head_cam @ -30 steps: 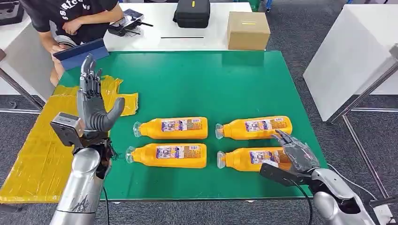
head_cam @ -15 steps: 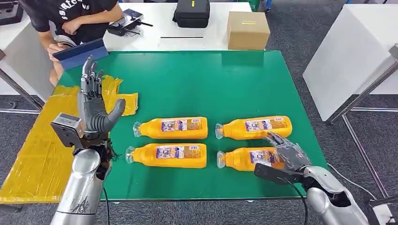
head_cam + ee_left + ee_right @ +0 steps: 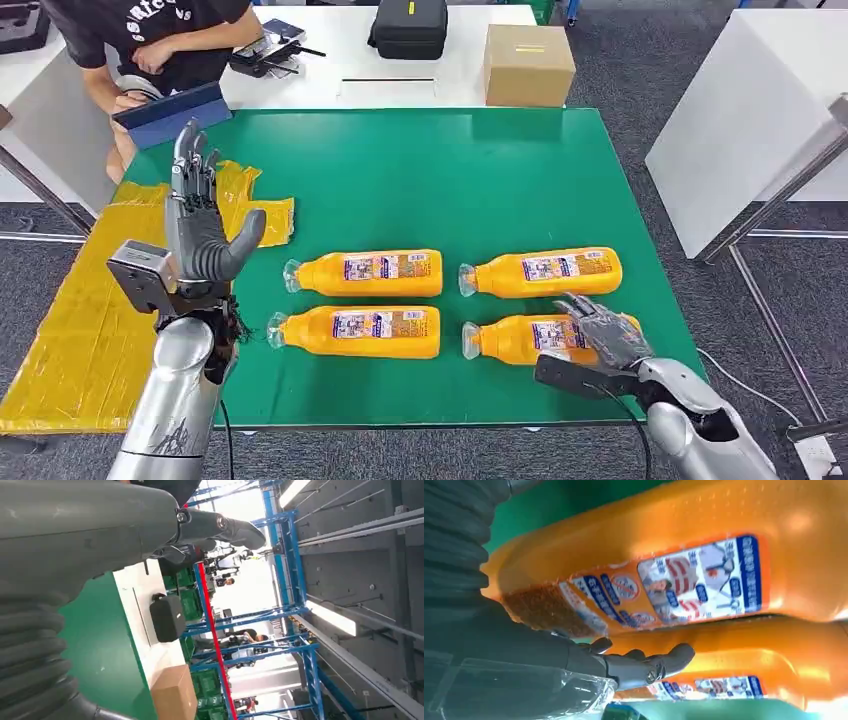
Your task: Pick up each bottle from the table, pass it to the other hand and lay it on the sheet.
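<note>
My right hand [image 3: 603,331] sits over the base end of the near-right bottle [image 3: 515,340], fingers draped across its label, not clearly closed round it yet. In the right wrist view the dark fingers [image 3: 644,666] stretch along the orange side, w/ the near-right bottle's label close to the lens; can't tell whether the thumb is wrapped under. The bottle lies flat on the green table [image 3: 450,180], cap pointing toward my left.

Three other bottles lie on the table too: far-right bottle [image 3: 545,271] just beyond my right hand, near-left bottle [image 3: 355,332] and far-left bottle [image 3: 365,272] in the same 2x2 block, all on their sides, caps to my left.

My left hand [image 3: 198,225] is raised upright above the table's left edge, fingers straight & apart, thumb out, holding nothing. The yellow sheet [image 3: 90,320] lies beneath & beyond it, draped over the table's left side, crumpled at the far corner.
</note>
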